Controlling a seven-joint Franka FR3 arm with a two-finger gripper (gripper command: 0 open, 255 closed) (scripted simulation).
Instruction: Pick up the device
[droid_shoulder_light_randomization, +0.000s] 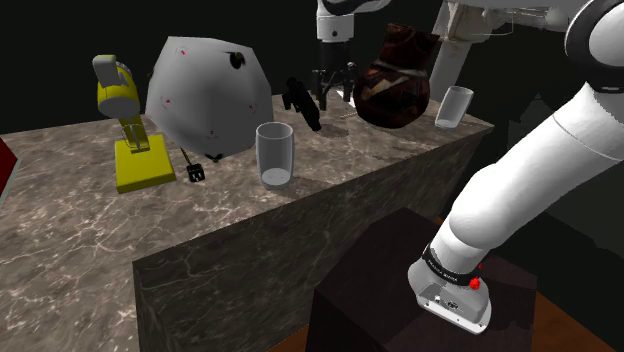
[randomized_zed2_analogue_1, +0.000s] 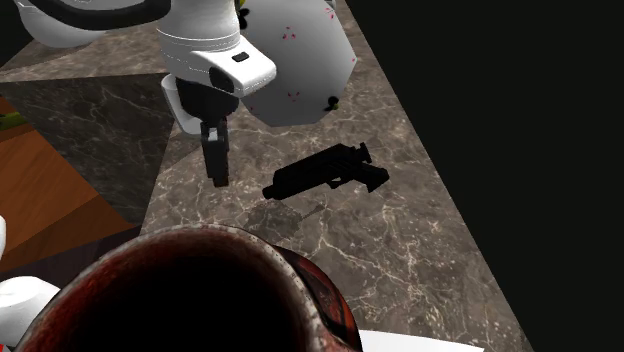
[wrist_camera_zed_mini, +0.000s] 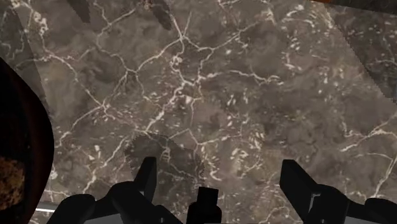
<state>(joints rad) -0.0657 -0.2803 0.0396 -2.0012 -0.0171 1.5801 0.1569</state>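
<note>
The black pistol-shaped device (droid_shoulder_light_randomization: 303, 104) lies on its side on the far part of the dark veined marble counter (droid_shoulder_light_randomization: 80, 230), between a big grey-white faceted lump (droid_shoulder_light_randomization: 205, 95) on the shoulder view's left and a dark brown pot (droid_shoulder_light_randomization: 395, 85) on its right. The black gripper (droid_shoulder_light_randomization: 335, 97) hangs from the white arm just to the right of the device in that view, between it and the pot, and holds nothing. In the second exterior view the device (randomized_zed2_analogue_1: 325, 172) rests flat on the counter (randomized_zed2_analogue_1: 420, 250) with the gripper (randomized_zed2_analogue_1: 218, 175) to its left, near it but apart from it; the lump (randomized_zed2_analogue_1: 295, 60) sits farther back, and the pot's wide rim (randomized_zed2_analogue_1: 190, 245) looms in the near foreground. In the wrist view the gripper (wrist_camera_zed_mini: 219, 168) has its fingers (wrist_camera_zed_mini: 147, 178) spread wide above the marble (wrist_camera_zed_mini: 222, 95), the device's narrow end showing between them at the bottom edge, with the pot's dark curve (wrist_camera_zed_mini: 19, 159) off to one side. Nearer in the shoulder view, a clear glass (droid_shoulder_light_randomization: 275, 155) stands upright close to the counter's front edge, a yellow object on a flat yellow base (droid_shoulder_light_randomization: 128, 135) stands to the left of the lump, and a second clear glass (droid_shoulder_light_randomization: 453, 106) leans tilted at the counter's far right corner. The dark box stand (droid_shoulder_light_randomization: 420, 290) sits at the lower right.
</note>
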